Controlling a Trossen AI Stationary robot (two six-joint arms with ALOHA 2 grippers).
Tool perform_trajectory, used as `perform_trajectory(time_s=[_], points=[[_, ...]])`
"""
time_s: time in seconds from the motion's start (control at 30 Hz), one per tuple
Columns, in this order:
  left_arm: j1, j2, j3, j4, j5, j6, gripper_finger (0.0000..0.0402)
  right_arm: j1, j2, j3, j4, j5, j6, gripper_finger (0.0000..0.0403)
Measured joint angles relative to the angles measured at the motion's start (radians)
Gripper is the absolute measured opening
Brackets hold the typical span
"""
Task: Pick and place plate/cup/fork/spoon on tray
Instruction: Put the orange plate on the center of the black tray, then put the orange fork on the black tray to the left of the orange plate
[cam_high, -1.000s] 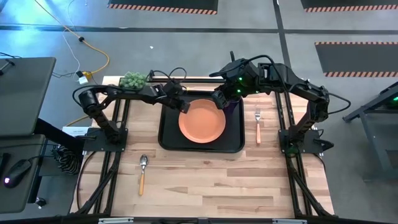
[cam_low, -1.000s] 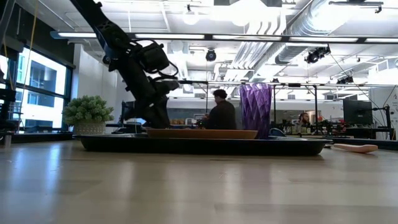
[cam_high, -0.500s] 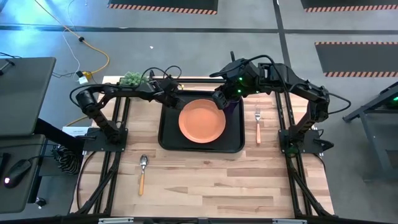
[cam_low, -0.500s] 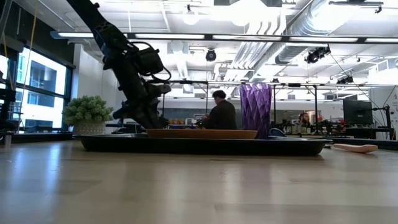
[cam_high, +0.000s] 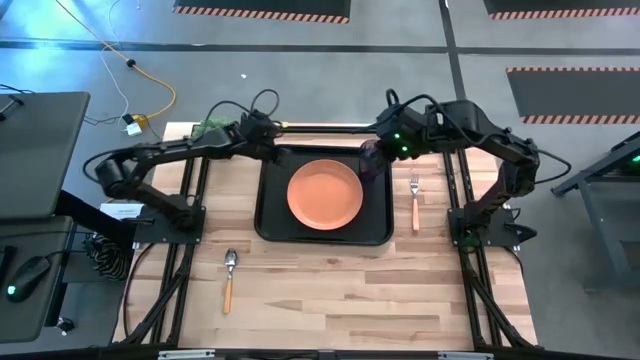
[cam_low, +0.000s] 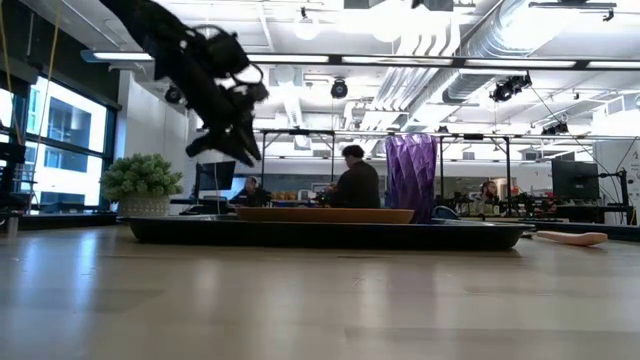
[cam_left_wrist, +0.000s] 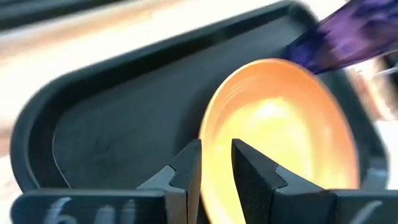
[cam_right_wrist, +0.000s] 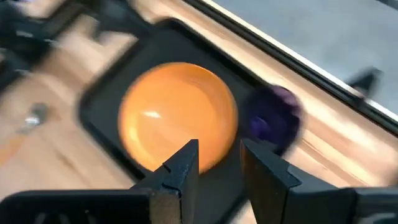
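The black tray (cam_high: 272, 225) lies at the table's middle, toward the far edge. The orange plate (cam_high: 325, 195) lies flat in it. The purple cup (cam_high: 368, 162) stands upright on its base in the tray's far right corner, beside the plate. The fork (cam_high: 415, 198) lies on the wood right of the tray. The spoon (cam_high: 230, 276) lies near the front left. My left gripper (cam_high: 272, 150) is open, raised over the tray's far left corner (cam_left_wrist: 214, 162). My right gripper (cam_high: 384, 150) is open, just right of the cup and above it (cam_right_wrist: 217, 162).
A small green potted plant (cam_low: 143, 180) stands at the table's far left corner, behind my left arm. Bare wood stretches along the near half of the table (cam_high: 330, 300). People sit in the room beyond the table (cam_low: 352, 180).
My left gripper has risen from the plate's far left rim and drawn back toward the table's far left corner. My right gripper has pulled away from the cup toward the table's right edge. The cup and plate stay where they were in the tray.
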Motion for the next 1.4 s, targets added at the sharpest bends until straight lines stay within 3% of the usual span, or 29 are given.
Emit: perform_trajectory(time_s=[0.37, 0.7, 0.87, 1.03, 1.2, 1.4], points=[[-0.001, -0.215, 0.0, 0.001, 0.0, 0.0, 0.0079, 0.066, -0.034, -0.001, -0.031, 0.081, 0.084, 0.011], [-0.001, -0.332, 0.0, 0.003, -0.001, 0.0, 0.0078, 0.185, -0.038, -0.018, -0.027, 0.161, 0.226, 0.011], [-0.001, -0.354, 0.0, 0.005, 0.0, 0.0, 0.0078, 0.238, -0.104, -0.222, -0.032, 0.164, 0.381, 0.011], [-0.001, -0.355, 0.0, 0.005, 0.0, 0.0, 0.0078, 0.294, -0.22, -0.45, -0.032, 0.16, 0.639, 0.011], [-0.001, -0.355, 0.0, 0.005, 0.0, 0.0, 0.0078, 0.339, -0.329, -0.647, -0.018, 0.119, 0.864, 0.011], [-0.001, -0.355, 0.0, 0.005, 0.0, -0.001, 0.0078, 0.351, -0.394, -0.824, 0.019, 0.01, 1.007, 0.011]])
